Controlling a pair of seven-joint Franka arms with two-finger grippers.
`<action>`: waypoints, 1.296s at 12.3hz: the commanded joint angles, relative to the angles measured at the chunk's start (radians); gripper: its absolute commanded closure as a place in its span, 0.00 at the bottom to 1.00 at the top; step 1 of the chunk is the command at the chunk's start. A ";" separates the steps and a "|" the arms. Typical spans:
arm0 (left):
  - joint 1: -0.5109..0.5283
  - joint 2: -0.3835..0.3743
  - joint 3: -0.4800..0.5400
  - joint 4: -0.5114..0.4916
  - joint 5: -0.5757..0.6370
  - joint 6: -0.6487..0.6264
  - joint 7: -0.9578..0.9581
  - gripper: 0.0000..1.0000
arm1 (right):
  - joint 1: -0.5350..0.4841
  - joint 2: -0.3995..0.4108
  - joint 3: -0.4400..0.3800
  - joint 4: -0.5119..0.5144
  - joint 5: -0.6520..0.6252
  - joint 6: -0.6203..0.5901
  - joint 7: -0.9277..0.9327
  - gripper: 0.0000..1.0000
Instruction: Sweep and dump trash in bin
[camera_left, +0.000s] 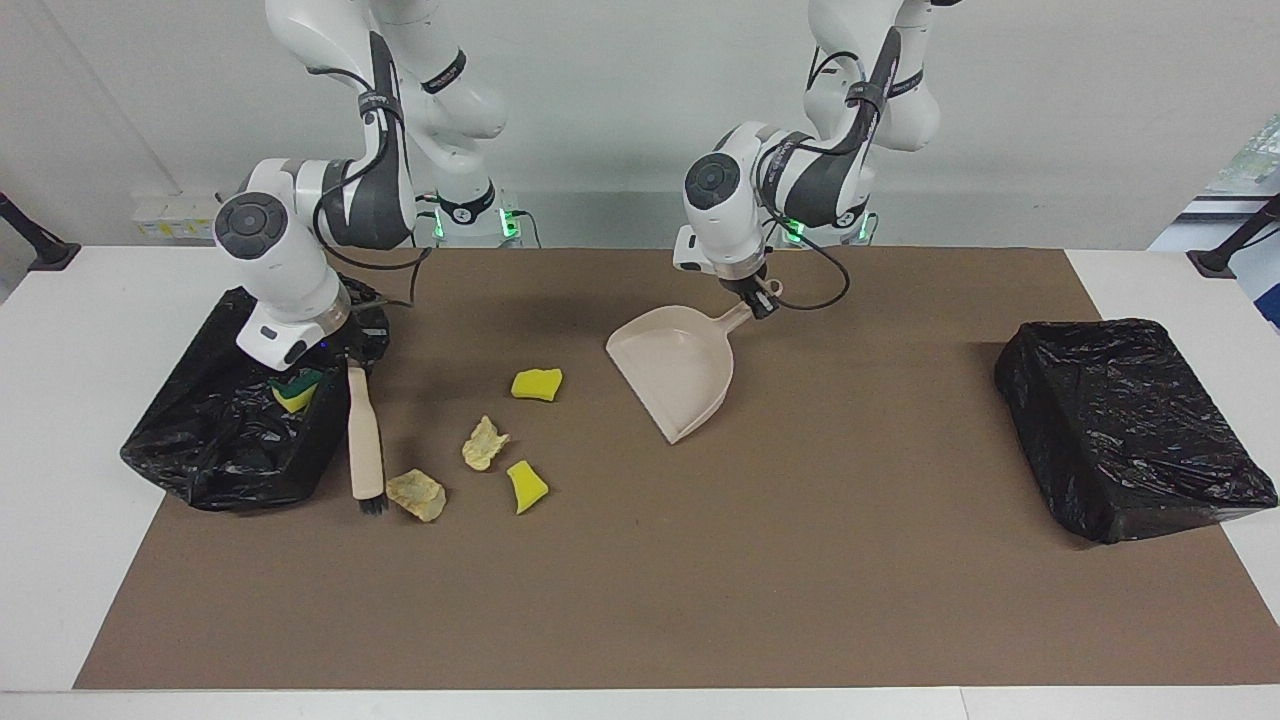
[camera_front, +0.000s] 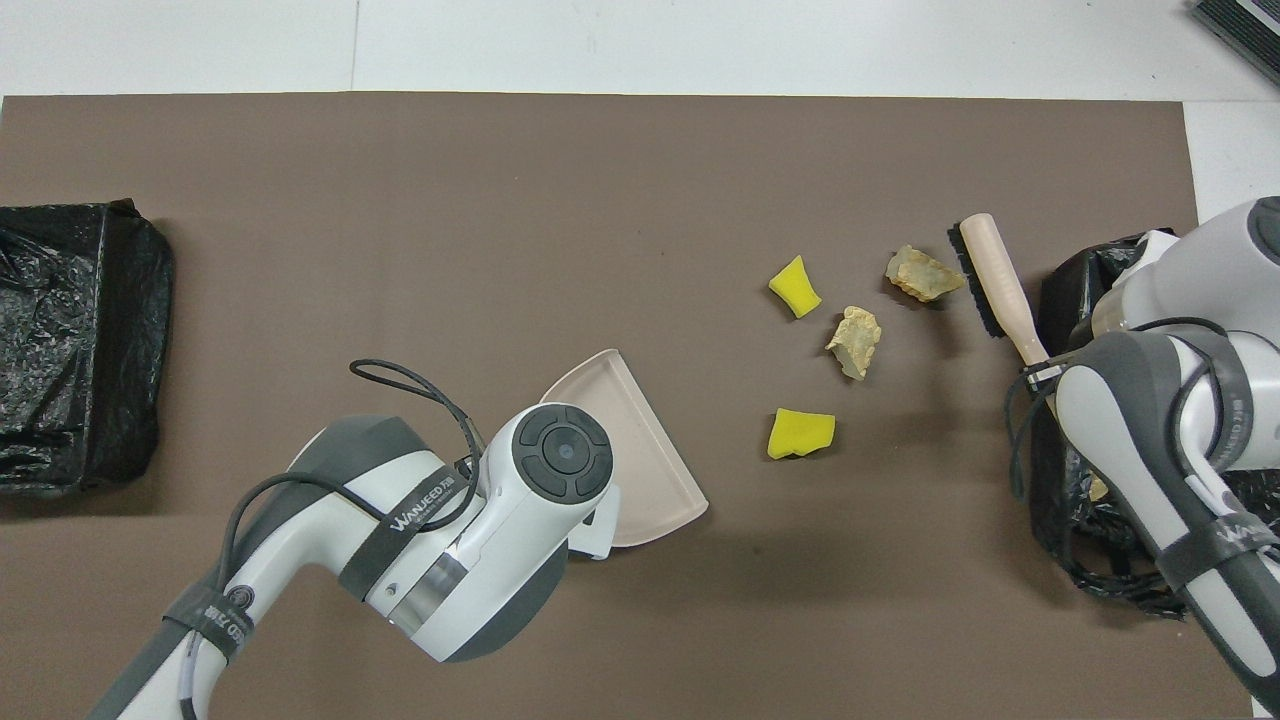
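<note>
Black-lined bin (camera_left: 230, 430) at the right arm's end, one green-backed sponge (camera_left: 296, 390) inside, right gripper (camera_left: 290, 368) over it, jaws closed on the brush handle. Dustpan (camera_left: 675, 370) mid-table, handle clenched by left gripper (camera_left: 752, 294). Brush (camera_left: 365, 440) just beside the bin; four scraps (camera_left: 485, 443) between brush and dustpan.

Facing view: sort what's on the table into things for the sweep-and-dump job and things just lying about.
For the job: four trash scraps, brush at the right pincer, dustpan held by the left pincer, open bin with a sponge piece inside.
Lying about: wrapped black bin at the left arm's end, seemingly unused.
</note>
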 joint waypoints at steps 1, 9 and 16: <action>-0.029 -0.030 0.010 -0.022 0.024 -0.026 -0.034 1.00 | -0.002 0.046 0.009 0.028 -0.022 0.011 0.056 1.00; -0.022 -0.038 0.010 -0.038 0.023 -0.033 -0.034 1.00 | 0.014 0.064 0.015 0.004 -0.026 0.025 0.055 1.00; -0.012 -0.038 0.011 -0.045 0.023 -0.016 -0.034 1.00 | 0.107 0.021 0.017 -0.041 -0.017 -0.015 0.047 1.00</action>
